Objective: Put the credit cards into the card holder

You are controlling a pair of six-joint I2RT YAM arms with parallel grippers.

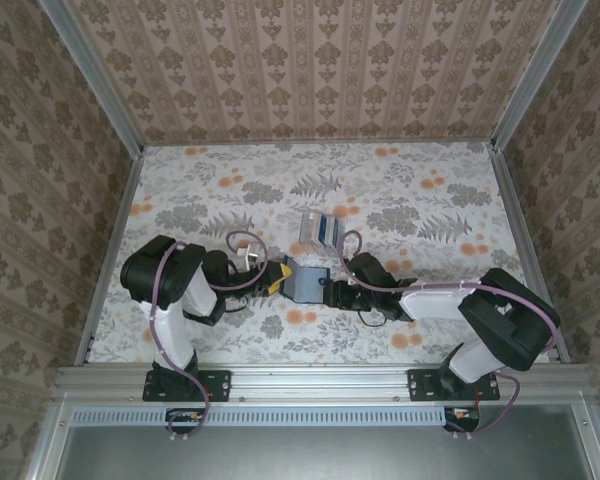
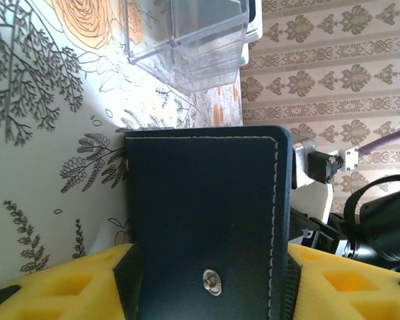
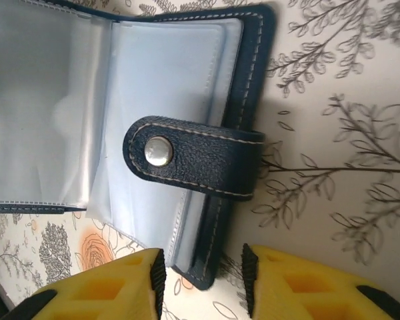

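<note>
Floral-patterned table bearing one dark navy stitched-leather folding card holder, midway between the side edges and nearer the near edge. The left gripper is clamped on one upright cover. The right gripper has its jaws apart about a corner of the opened half, beside the snap tab. One clear plastic box stands just beyond, toward the far edge; the blue and pale credit cards inside cannot be counted. Good practice: pin the cover firmly so a clear sleeve gapes before a card is fetched.
</note>
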